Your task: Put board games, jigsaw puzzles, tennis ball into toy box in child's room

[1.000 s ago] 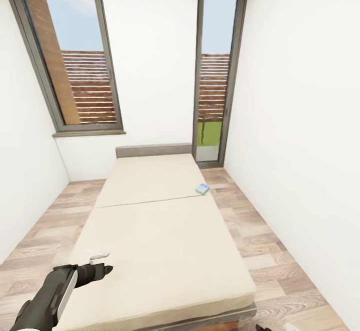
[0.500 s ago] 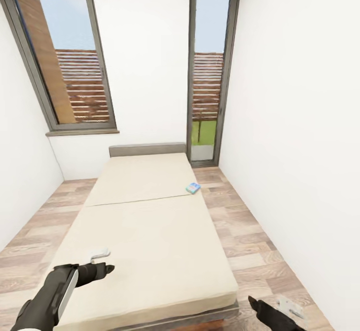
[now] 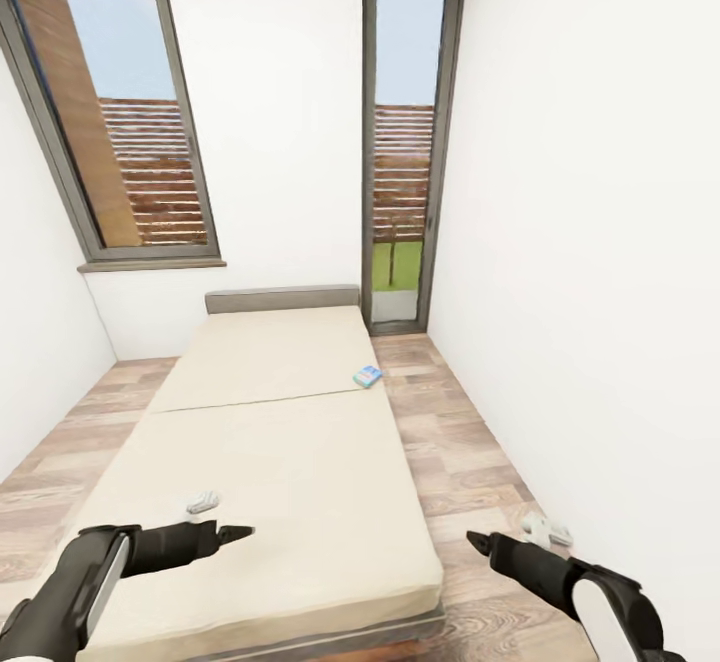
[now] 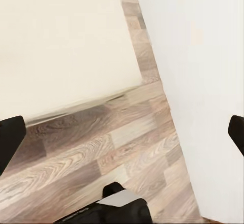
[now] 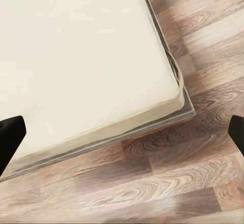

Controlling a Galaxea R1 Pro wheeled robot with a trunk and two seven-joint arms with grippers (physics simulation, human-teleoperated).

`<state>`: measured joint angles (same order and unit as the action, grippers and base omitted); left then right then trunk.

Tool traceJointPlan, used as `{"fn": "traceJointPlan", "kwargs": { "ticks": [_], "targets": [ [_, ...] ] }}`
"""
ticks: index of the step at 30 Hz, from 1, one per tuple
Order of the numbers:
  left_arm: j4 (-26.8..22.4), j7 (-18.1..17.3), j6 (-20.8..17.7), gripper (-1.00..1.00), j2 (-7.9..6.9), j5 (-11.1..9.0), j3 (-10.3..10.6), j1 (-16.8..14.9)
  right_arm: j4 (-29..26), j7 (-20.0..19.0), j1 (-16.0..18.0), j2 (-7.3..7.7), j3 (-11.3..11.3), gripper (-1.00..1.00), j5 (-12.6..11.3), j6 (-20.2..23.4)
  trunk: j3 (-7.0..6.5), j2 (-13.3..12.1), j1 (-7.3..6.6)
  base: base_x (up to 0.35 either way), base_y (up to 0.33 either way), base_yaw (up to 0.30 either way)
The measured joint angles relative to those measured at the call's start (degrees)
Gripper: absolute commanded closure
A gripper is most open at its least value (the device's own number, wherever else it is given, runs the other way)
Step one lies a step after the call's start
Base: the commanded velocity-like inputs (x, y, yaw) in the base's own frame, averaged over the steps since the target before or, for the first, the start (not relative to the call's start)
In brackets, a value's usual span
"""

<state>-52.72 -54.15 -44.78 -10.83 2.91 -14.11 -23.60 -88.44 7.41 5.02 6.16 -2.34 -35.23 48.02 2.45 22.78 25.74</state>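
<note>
We see one board game [image 3: 367, 377], the small blue box, lying flat on the bed [image 3: 290, 462] at its right edge, just past the seam where the two mattress halves meet, toward the headboard. It is too small and far off to read its cover. The bed takes up the middle of the head view: cream mattress, grey frame, grey headboard [image 3: 282, 299] against the far white wall.

Left claw [image 3: 225, 534] hangs over the near left part of the mattress, well apart from the blue box; head view shows only a dark tip pointing right, fingers not told apart there. A small pale blurry thing [image 3: 203, 502] sits just above the left claw; we can't tell what it is. Left wrist view has the finger [image 4: 10, 140] tips dark at both side edges, far apart, so spread, nothing between them; behind them the mattress corner, wood floor [image 4: 101, 153] and white wall.

Right claw [image 3: 478, 542] hangs over the floor beside the bed's near right corner, arm cut off by the frame edge. Another pale blurry shape [image 3: 545, 530] next to it, unclear. Right wrist view also has dark tips at both side edges, spread and empty, over the mattress corner and grey frame.

Window [image 3: 110, 122] on the far wall, tall glass door [image 3: 402, 152] right of it, with slatted fence outside.
</note>
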Motion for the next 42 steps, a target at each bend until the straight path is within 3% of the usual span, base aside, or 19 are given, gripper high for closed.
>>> {"fn": "traceJointPlan", "kwargs": {
  "ticks": [1,2,7,8,13,16,17,22,30,42],
  "targets": [
    [-0.1,-2.3,-0.2,-1.00,-0.66,0.0,0.0,0.0,-0.1,-0.1,0.1,0.02,0.0,-1.00,-0.2,0.3,0.00,0.0,0.00,0.018,-0.098,0.000],
    [-0.4,-6.7,-0.8,-1.00,-2.01,-0.2,-0.1,0.0,-0.3,-0.3,0.1,0.03,0.0,-1.00,-0.8,0.7,0.00,0.0,0.00,0.014,-0.078,0.000],
    [-0.7,-17.6,-1.7,-1.00,-4.90,-0.3,-1.1,0.0,-0.6,-1.1,0.2,0.06,-0.1,-1.00,-3.4,1.2,0.00,0.0,0.00,0.007,-0.040,0.000],
    [-0.9,-21.4,-1.7,-1.00,-5.53,-0.3,-2.2,0.0,-0.6,-1.2,0.1,0.06,-0.1,-1.00,-3.8,1.2,0.00,0.0,0.00,0.003,-0.016,0.000],
    [-1.1,-28.6,-1.7,-1.00,-6.52,-0.2,-6.6,0.0,-0.8,-1.4,0.1,0.01,0.2,-1.00,-5.1,1.2,0.00,0.0,0.00,0.001,-0.008,0.000],
    [-1.2,-30.1,-1.7,-1.00,-6.74,-0.1,-8.6,0.0,-0.8,-1.4,0.1,0.01,0.2,-1.00,-5.3,1.2,0.00,0.0,0.00,0.000,-0.002,0.000],
    [-1.2,-31.0,-1.8,-1.00,-6.86,0.0,-10.1,0.0,-0.8,-1.5,0.1,0.02,0.2,-1.00,-5.5,1.2,0.00,0.0,0.00,0.000,0.000,0.000],
    [-1.3,-31.6,-2.0,-1.00,-6.98,0.1,-11.1,0.0,-0.8,-1.5,0.1,-0.01,0.2,-1.00,-5.6,1.1,0.00,0.0,0.00,0.000,0.000,0.000],
    [-1.4,-31.6,-2.2,-1.00,-6.96,0.1,-11.4,0.0,-0.8,-1.7,0.1,-0.02,0.4,-1.00,-5.7,0.8,0.01,0.0,0.01,0.000,-0.088,0.000],
    [-1.4,-31.5,-2.3,-1.00,-6.79,0.1,-11.4,0.0,-0.7,-1.7,0.1,-0.02,0.4,-1.00,-5.6,0.8,0.01,0.0,0.00,0.000,-0.283,0.077]
  ]
}}
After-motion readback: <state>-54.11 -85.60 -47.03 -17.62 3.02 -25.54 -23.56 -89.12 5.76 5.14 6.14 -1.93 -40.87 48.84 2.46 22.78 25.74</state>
